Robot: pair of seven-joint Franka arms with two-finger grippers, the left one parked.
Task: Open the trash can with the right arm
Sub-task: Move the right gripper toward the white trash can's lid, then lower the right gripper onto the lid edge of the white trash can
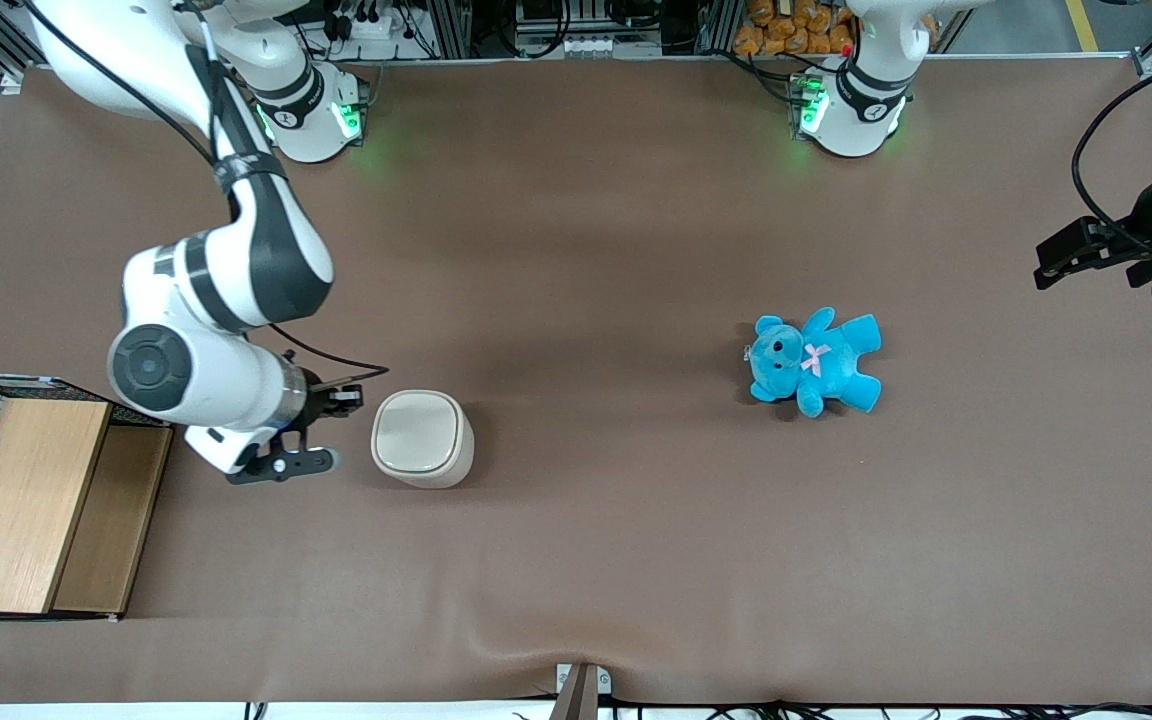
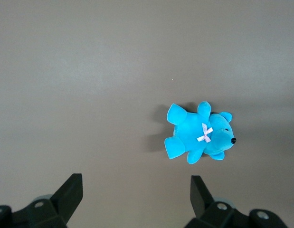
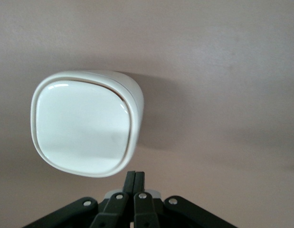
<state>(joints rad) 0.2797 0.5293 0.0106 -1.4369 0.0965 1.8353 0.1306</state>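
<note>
**Closed gripper poised beside the shut trash can**

Gripper [image 3: 135,183] of the right arm [image 1: 226,290] has its two fingers pressed together, holding nothing, just beside the cream-white trash can [image 1: 423,438]. Its flat lid [image 3: 82,127] lies shut. A wooden box with wire mesh [image 1: 31,500] sits at the working arm's end of the brown table [image 1: 586,230]. A blue teddy [image 1: 816,362] lies well apart, toward the parked arm's end.
</note>
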